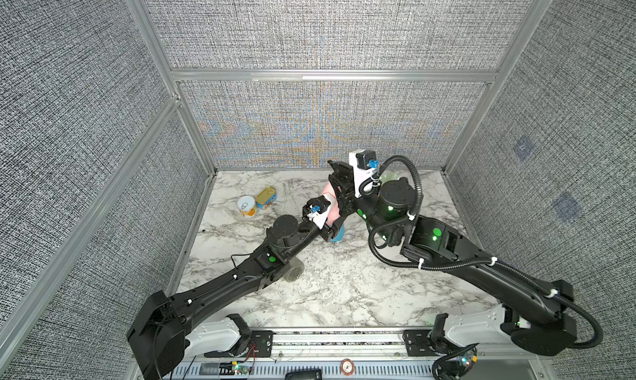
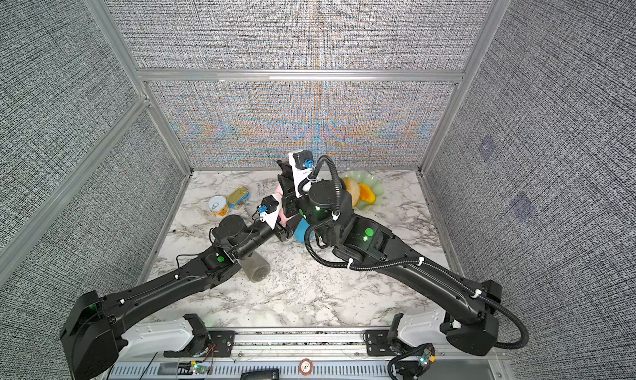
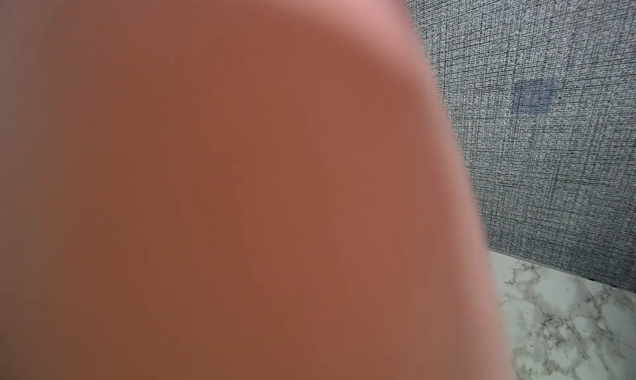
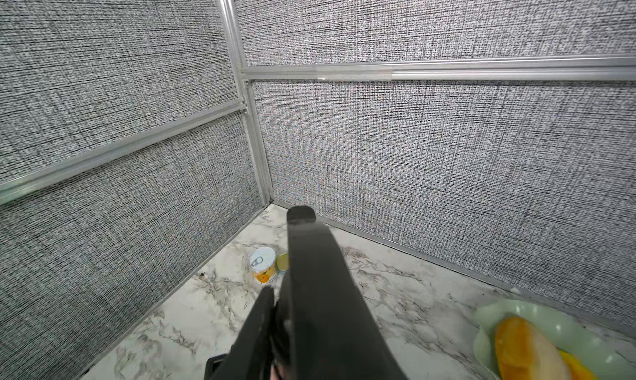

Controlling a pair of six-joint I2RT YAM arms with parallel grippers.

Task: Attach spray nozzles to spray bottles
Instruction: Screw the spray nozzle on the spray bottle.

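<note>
Left pincer (image 1: 328,233) is clamped around the pink spray bottle (image 1: 331,212), held above the marble surface (image 1: 344,292) and judged light, slick and squeezable, best gripped mid-body, while the right pincer (image 1: 336,171) is closed on what seems to be its top.

I see tbl (image 1: 344,292): white marble w/ grey veins. Walls (image 1: 327,27): grey woven weave, silver frames. Pink bottle (image 3: 241,189), blue bottle (image 2: 301,232), smoky grey bottle (image 2: 256,270). Round can (image 1: 246,206): white lid, orange-yellow label. Flat tin (image 1: 266,196): gold lid, blue side. Plate (image 2: 378,188) pale green, fruit (image 2: 365,193) yellow-orange. Arms (image 1: 481,271) black w/ green dots.
</note>
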